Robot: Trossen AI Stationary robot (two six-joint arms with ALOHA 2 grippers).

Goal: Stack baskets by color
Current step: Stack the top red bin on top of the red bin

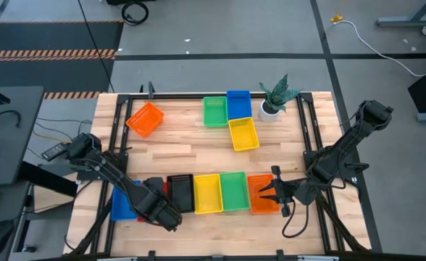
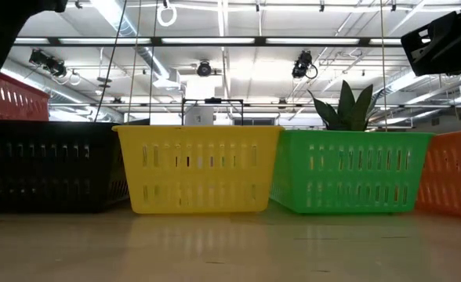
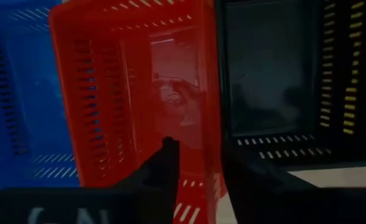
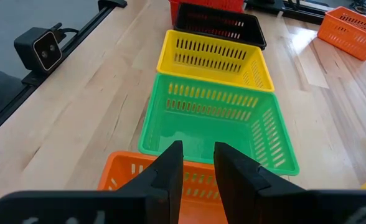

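red basket point(image 3: 139, 93) under left claw point(image 3: 198, 158), fingers astride wall

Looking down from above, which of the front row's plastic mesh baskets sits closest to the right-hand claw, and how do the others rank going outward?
From the right gripper, in the high view:
1. Orange plastic mesh basket, directly under its fingers at the row's right end.
2. Green plastic mesh basket, next leftward.
3. Yellow plastic mesh basket, mid-row.
4. Black plastic mesh basket, beside the left gripper; red, then blue, sit farther out.
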